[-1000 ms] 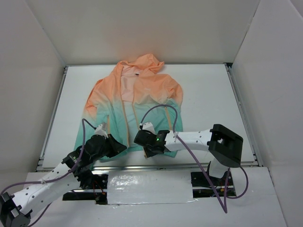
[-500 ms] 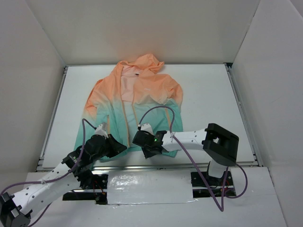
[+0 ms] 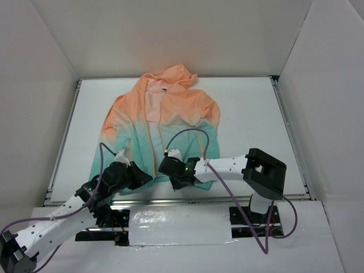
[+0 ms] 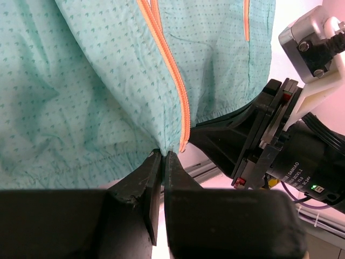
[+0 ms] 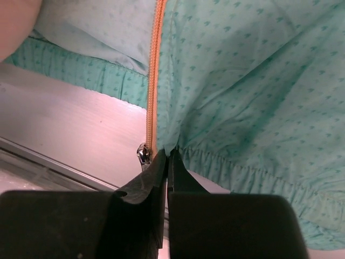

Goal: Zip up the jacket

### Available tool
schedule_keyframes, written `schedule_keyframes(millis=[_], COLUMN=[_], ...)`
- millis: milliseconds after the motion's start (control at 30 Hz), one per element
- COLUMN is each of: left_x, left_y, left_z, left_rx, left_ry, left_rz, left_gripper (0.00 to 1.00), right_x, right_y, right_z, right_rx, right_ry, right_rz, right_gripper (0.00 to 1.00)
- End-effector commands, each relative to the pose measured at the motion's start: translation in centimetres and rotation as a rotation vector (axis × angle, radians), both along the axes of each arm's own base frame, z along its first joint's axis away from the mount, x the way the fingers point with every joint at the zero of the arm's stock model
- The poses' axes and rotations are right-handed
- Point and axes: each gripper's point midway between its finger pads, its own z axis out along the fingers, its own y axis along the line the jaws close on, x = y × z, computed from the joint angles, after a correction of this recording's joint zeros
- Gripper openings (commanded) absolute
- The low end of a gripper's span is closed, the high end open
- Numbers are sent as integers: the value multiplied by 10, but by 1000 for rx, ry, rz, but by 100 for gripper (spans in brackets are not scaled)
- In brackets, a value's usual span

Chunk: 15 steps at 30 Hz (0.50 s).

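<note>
Right gripper (image 5: 166, 154) has just clenched on the jacket (image 3: 165, 125) near hem beside the slider (image 5: 143, 155); left gripper (image 4: 163, 156) grasps the hem too.

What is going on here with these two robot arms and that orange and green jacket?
A thin hooded windbreaker, peach-orange fading to teal-green, lies flat on the white table. Both grippers are pinched shut on its bottom hem: the left gripper at one side of the orange front zipper, the right gripper at the other, beside the small metal slider. The front is not zipped yet.
</note>
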Motion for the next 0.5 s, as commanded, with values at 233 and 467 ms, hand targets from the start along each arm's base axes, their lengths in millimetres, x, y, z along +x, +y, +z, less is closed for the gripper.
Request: schedule_keyframes(millis=[233, 467], left_x=[21, 36], left_y=[-23, -36], left_z=[55, 101], left_rx=[-134, -263], left_ry=[-153, -314], left_rz=[-26, -31], left_gripper=[0, 0], right_x=[16, 28], right_y=[29, 21], right_z=[94, 138], right_rx=[497, 899], right_ry=[-132, -213], right_rz=[-98, -128], right_gripper=[0, 0])
